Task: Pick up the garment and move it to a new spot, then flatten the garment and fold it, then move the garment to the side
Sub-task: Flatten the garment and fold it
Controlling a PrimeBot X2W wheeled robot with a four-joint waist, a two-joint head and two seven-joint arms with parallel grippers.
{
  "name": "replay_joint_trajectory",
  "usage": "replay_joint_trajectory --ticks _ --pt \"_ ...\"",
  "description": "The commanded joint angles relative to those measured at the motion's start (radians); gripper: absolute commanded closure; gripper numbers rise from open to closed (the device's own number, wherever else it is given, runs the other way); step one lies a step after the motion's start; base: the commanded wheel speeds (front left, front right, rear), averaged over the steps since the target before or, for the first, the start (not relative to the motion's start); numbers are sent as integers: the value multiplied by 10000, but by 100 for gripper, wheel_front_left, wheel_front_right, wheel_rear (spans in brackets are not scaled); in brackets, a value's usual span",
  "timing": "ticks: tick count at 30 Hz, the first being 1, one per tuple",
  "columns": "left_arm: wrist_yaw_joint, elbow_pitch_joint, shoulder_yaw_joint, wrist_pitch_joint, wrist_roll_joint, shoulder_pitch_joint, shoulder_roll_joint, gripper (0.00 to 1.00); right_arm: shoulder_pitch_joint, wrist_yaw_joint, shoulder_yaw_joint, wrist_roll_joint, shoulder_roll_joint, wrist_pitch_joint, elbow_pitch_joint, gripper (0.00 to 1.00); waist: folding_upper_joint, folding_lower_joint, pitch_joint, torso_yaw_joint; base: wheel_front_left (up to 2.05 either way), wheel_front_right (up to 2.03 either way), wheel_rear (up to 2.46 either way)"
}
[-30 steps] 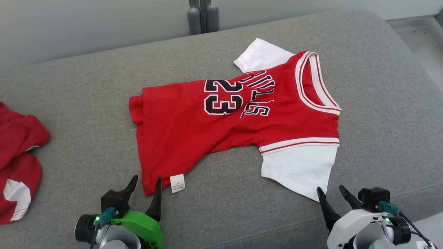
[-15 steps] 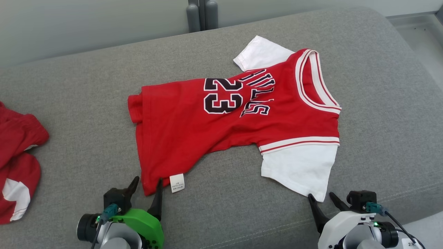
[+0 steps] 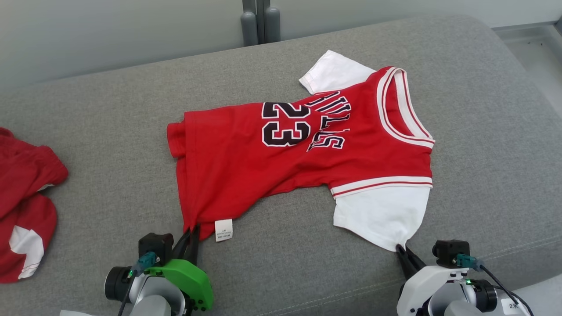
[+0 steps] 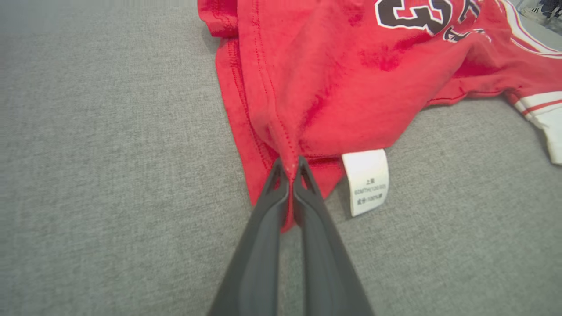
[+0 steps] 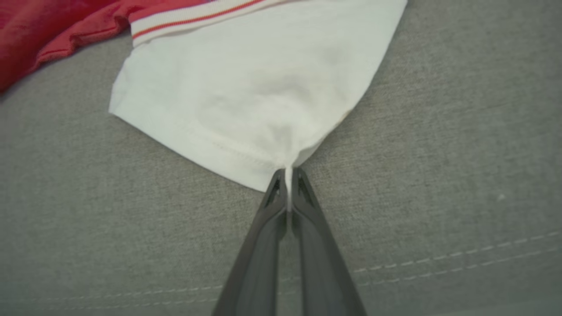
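Red garment (image 3: 246, 175) with "23" and "BULLS", white care tag (image 3: 223, 230)

Garment (image 3: 246, 171) – "23" and "BULLS"

Left claw (image 3: 191, 230) low at left, dark fingers (image 4: 263, 245) tight together; right claw (image 3: 401, 248) low at right, likewise

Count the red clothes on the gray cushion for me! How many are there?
2. The jersey with number 23 lies in the middle of the gray cushion; another red garment lies crumpled at the left edge, partly cut off by the picture.
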State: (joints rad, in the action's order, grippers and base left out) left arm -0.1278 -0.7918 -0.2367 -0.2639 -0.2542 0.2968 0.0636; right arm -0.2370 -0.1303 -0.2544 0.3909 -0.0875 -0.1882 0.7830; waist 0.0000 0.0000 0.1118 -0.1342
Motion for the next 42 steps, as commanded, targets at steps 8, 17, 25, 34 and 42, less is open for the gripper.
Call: replay_joint_trajectory --ticks 8,17,25,34,42 --pt "-30 1079 141 -1 36 -323 151 100 -103 -6 -192 563 -276 -463 -492 100 0 0 -185 83 0 0 0" --pt "-24 2296 182 -1 202 -100 569 100 -350 -6 -659 1171 -809 -324 -2201 100 0 0 -383 144 0 0 0" --pt "-24 2848 -643 279 311 1590 1469 100 -2041 -6 -1220 1119 -1302 271 -3174 100 0 0 35 246 0 0 0" --pt "-25 2900 -2062 1488 -1417 5685 2776 100 -6533 -6 -1719 2242 -1485 1059 -2427 100 0 0 1991 334 0 0 0" --pt "-23 2095 -3179 2036 -2654 9434 3748 100 -10880 -6 -1725 3050 -1386 1348 -539 100 0 0 3641 465 0 0 0"
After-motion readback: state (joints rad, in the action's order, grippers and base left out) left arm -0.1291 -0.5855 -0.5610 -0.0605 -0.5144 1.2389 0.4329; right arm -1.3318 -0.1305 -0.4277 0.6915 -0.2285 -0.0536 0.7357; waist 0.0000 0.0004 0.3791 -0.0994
